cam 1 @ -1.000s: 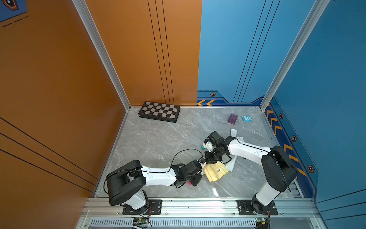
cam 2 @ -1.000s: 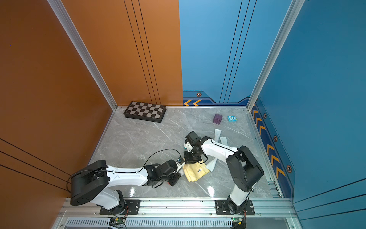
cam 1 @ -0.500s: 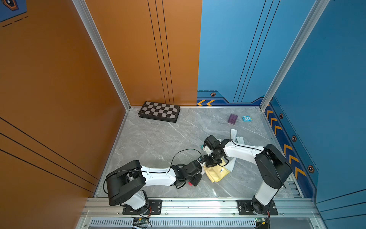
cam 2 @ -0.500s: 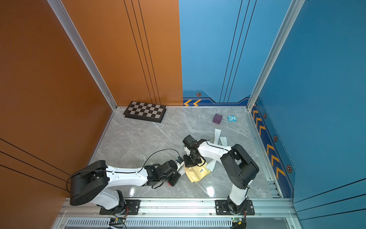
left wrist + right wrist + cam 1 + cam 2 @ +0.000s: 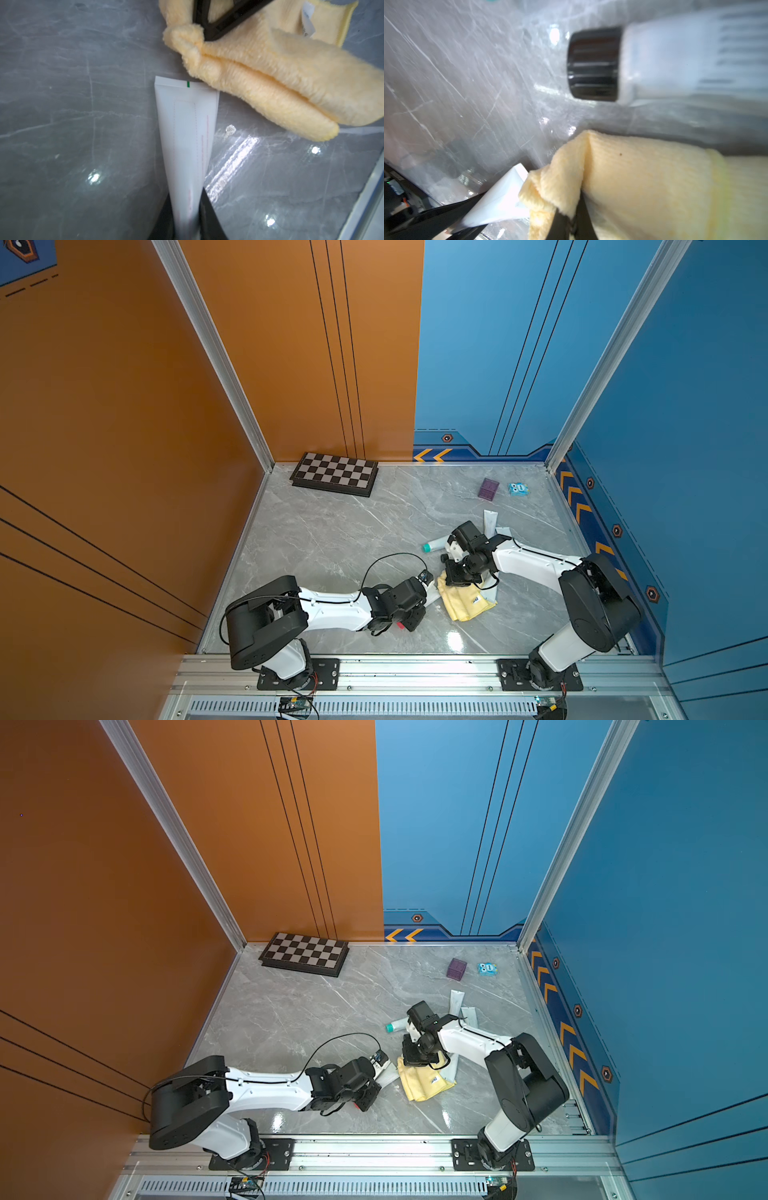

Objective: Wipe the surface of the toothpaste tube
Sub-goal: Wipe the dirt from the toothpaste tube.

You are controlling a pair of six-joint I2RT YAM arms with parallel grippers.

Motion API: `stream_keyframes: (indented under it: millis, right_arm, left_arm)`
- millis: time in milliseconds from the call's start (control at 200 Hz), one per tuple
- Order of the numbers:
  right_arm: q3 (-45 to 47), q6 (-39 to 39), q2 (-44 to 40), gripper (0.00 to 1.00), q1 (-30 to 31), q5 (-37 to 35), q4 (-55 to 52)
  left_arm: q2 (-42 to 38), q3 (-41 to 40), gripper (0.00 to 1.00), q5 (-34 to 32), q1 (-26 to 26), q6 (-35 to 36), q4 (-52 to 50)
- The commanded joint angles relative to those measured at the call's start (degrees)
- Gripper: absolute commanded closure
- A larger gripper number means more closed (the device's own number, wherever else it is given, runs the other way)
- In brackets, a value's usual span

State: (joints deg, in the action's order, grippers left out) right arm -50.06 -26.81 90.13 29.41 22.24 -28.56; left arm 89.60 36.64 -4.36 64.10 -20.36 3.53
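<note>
Grey marble surface (image 5: 332,539): left pincer (image 5: 185,207) pinches the white plastic toothpaste tube (image 5: 187,128), right pincer (image 5: 570,216) pinches a fluffy yellow cloth (image 5: 643,182) at its crimp; wiping seems due, needing a lengthwise stroke.

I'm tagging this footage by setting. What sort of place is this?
Probably a purpose-built robot test booth: orange and blue wall panels on aluminium posts, a marble-look tabletop, and a left arm and right arm bolted to a front rail.
</note>
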Motion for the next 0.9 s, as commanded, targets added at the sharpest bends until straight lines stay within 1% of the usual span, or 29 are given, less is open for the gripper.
stream_keyframes:
  millis: [0,115,205,400,505,606,706,806,896]
  right_arm:
    - [-0.1,-1.58,-3.49,1.0,-1.65,4.61,0.78]
    - [-0.82,-1.36,-2.83,1.0,-1.67,8.2,0.86]
    - [-1.19,-1.23,-1.7,1.0,-0.65,8.93,1.13]
    - [-2.14,-2.67,2.55,1.0,4.34,11.04,4.03]
    - [-2.4,-2.99,5.35,1.0,6.34,9.89,4.83]
    - [-2.18,-2.44,8.3,1.0,6.72,6.72,4.26]
    - [-2.62,-1.13,10.36,1.0,8.0,-0.22,1.57]
    - [-3.27,0.2,11.53,1.0,9.82,-9.68,-2.1]
    - [-2.23,0.61,11.66,1.0,9.7,-12.94,-2.86]
  left_arm:
    - [5.35,-2.42,0.84,1.42,1.12,1.45,-9.52]
    - [5.98,-2.15,0.84,1.4,1.22,1.46,-9.62]
    - [6.39,-2.02,0.85,1.2,1.36,1.46,-9.59]
    - [6.99,-1.62,0.84,1.2,1.55,1.55,-9.78]
    - [7.02,-1.67,0.84,1.11,1.65,1.55,-9.77]
    - [6.82,-1.73,0.84,1.0,1.73,1.55,-9.87]
    - [6.73,-1.73,0.84,0.8,1.73,1.51,-9.87]
    - [6.81,-1.75,0.85,0.68,1.71,1.55,-9.95]
    - [6.71,-1.68,0.85,0.67,1.8,1.55,-9.96]
